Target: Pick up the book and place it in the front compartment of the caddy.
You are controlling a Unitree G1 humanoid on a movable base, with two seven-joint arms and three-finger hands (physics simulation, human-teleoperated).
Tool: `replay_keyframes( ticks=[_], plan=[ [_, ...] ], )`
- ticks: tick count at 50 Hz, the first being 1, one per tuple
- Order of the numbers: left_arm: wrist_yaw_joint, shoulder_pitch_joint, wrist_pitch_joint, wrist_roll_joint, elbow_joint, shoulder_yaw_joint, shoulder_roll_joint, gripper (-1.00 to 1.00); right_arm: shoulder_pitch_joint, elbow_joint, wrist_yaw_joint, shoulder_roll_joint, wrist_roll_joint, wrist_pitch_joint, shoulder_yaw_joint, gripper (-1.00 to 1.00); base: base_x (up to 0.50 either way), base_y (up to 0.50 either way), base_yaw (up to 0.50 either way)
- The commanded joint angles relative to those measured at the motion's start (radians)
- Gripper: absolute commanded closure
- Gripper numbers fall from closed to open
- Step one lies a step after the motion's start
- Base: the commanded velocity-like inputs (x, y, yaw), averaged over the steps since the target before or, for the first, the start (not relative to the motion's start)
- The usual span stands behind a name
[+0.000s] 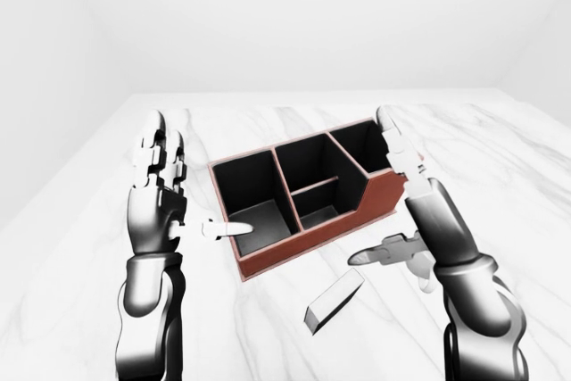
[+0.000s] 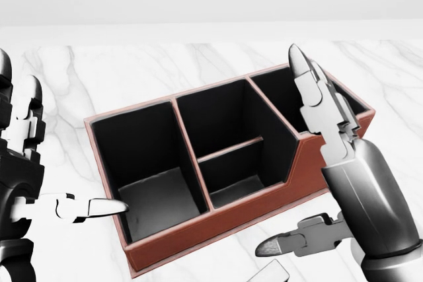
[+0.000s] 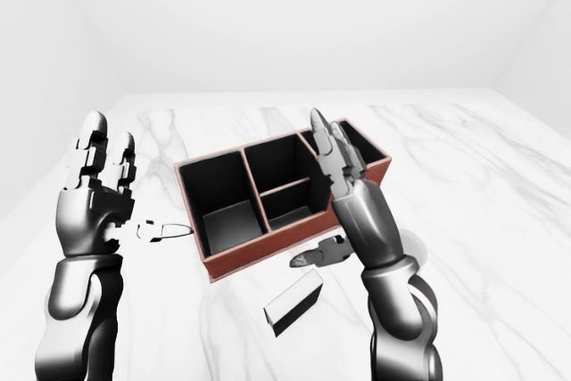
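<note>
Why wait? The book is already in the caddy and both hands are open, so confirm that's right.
Not quite: the book is not in the caddy. The left-eye view shows it lying on the marble table, below the caddy. The left hand and right hand are open, as stated.

A white marble table (image 1: 535,185) with grey veins spreads under and beyond both hands; pale walls (image 1: 294,15) rise beyond them.
</note>
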Motion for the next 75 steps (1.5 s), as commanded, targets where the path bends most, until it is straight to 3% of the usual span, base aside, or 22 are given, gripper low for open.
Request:
replay_keyframes(
  ticks=[1,38,66,75],
  plan=[
    [0.002,-0.001,0.0,0.0,0.001,0.002,0.001,-1.0,0.026,-0.025,0.05,0.006,-0.076,0.0,-0.004,-1.0,0.0,0.0,0.0],
    [0.002,-0.002,0.0,0.003,0.017,0.001,0.001,-1.0,0.108,-0.139,0.144,0.031,-0.235,0.0,0.026,-1.0,0.0,0.0,0.0],
    [0.001,-0.001,0.0,0.004,0.016,0.0,0.001,-1.0,0.249,-0.106,0.105,0.039,-0.308,0.0,0.069,-1.0,0.0,0.0,0.0],
    [0.0,-0.006,0.0,-0.001,0.022,0.006,0.003,-1.0,0.278,-0.063,0.068,0.032,-0.327,-0.059,0.083,-1.0,0.0,0.0,0.0]
  ],
)
